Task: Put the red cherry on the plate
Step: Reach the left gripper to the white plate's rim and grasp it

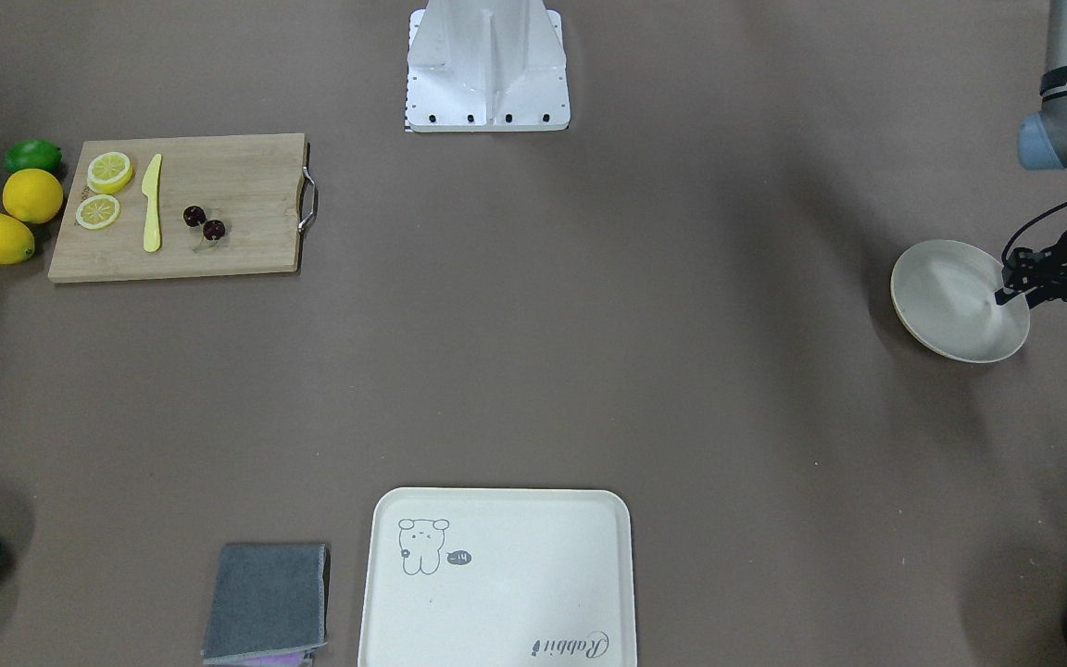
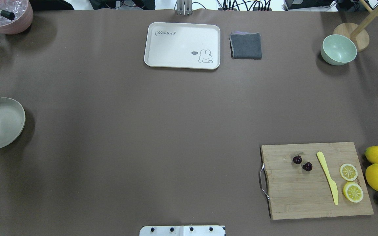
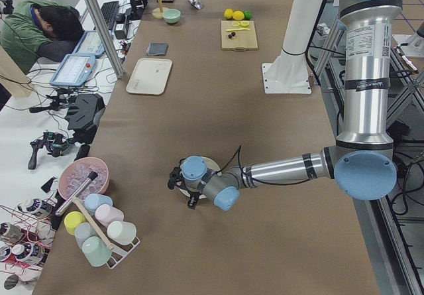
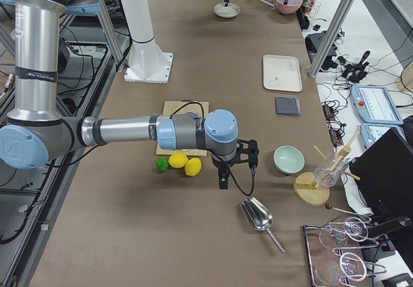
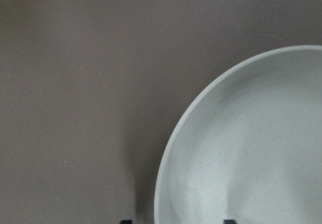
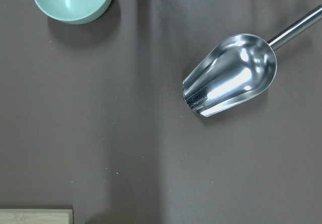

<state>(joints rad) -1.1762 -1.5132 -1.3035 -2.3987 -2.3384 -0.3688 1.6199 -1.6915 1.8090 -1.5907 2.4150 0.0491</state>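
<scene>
Our left gripper [image 1: 1008, 289] hung over the plate [image 1: 946, 296], its fingers about half open and holding nothing; the wrist view showed the plate's rim directly beneath them. Our right gripper [image 4: 222, 173] hovered above bare table past the lemons [image 4: 185, 165], with a metal scoop [image 6: 231, 75] and a pale green bowl [image 6: 70, 0] below and ahead of it. Its fingers were spread wide.

The red cherry [image 2: 302, 163] lay on the cutting board [image 2: 307, 200], far across the table from the left gripper and much nearer the right one. A corner of the board just showed at the edge of the right wrist view. Beside the cherry, on the side toward the right gripper, lay a yellow knife [image 2: 327, 177].

We judged the pair very light, smooth and round, so likely to roll or squirt out under a hard pinch. The joining stems looked too thin to trust. Closing gently across one fruit, fingers straddling its widest part, seemed the safer hold to us, with the second fruit trailing by its stem. The long carry to the plate called for a steady grip.
</scene>
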